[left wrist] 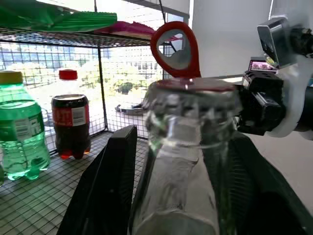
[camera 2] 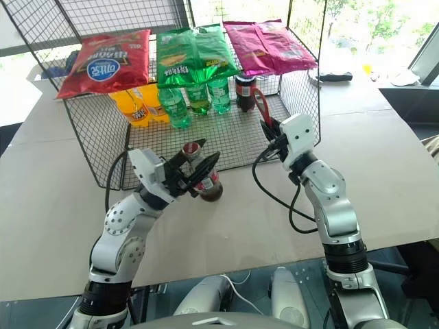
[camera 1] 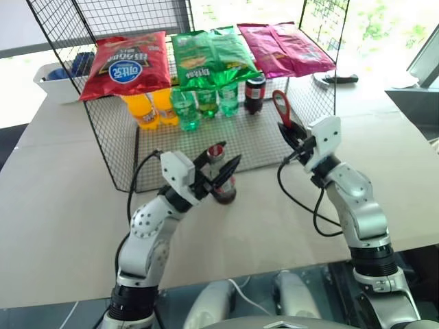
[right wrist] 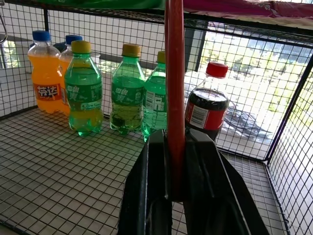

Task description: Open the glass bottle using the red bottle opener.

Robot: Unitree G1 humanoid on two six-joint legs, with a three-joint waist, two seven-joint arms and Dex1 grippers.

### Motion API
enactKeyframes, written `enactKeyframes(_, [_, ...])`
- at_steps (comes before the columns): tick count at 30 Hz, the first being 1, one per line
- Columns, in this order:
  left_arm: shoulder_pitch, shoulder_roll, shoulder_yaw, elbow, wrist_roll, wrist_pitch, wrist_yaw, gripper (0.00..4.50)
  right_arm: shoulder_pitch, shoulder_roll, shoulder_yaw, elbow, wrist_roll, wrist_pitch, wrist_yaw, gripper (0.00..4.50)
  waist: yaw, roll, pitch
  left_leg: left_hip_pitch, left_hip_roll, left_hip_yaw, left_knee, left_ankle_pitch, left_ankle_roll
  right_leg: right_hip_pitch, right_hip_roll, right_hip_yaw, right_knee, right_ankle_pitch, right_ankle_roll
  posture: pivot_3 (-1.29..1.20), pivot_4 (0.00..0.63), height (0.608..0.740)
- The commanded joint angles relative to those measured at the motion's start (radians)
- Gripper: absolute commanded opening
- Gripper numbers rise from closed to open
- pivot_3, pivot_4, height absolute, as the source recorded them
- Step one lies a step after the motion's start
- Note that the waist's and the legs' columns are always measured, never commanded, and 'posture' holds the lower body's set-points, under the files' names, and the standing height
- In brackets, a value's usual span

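The glass bottle, clear with a dark drink and a red cap, stands upright on the table just in front of the wire rack. My left gripper reaches in from the left, its fingers closed against the bottle's neck and shoulder; in the left wrist view the bottle sits between the black fingers. To the right, my right gripper is shut on the red bottle opener. The opener stands upright with its loop head up, a short way right of the cap and above it. The opener's shaft rises between the right gripper's fingers.
A black wire rack stands behind, with red, green and magenta snack bags on top. Inside stand orange bottles, green bottles and a dark cola bottle. A white bin sits at the far left.
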Motion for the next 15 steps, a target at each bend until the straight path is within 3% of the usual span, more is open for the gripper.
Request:
enactKeyframes(1, [0.011,-0.003,-0.005,-0.015,-0.011,-0.011,-0.001,1.62,-0.019,0.0,0.003,-0.022,0.0,-0.026,0.006,0.0,0.0,0.0,0.0,0.0,0.0,0.0,0.0,0.0,0.0,0.0,0.0,0.0,0.0,0.0,0.0,0.0,0.15,0.74])
enactKeyframes(9, [0.039,0.007,-0.028,-0.011,0.011,-0.009,-0.005,1.62,-0.035,-0.027,0.049,-0.029,-0.03,-0.049,0.047,0.0,-0.001,0.0,0.0,0.0,0.0,0.0,0.0,0.0,0.0,0.0,0.0,0.0,0.0,0.0,0.0,0.0,0.15,0.74])
enactKeyframes(15, [0.04,0.02,-0.021,0.014,0.036,0.005,0.024,1.61,-0.05,-0.075,0.164,-0.02,-0.138,-0.199,0.121,0.0,-0.001,0.0,-0.001,0.001,0.0,0.0,0.0,0.0,0.0,0.001,0.0,0.0,0.0,0.0,0.0,0.0,0.15,0.74])
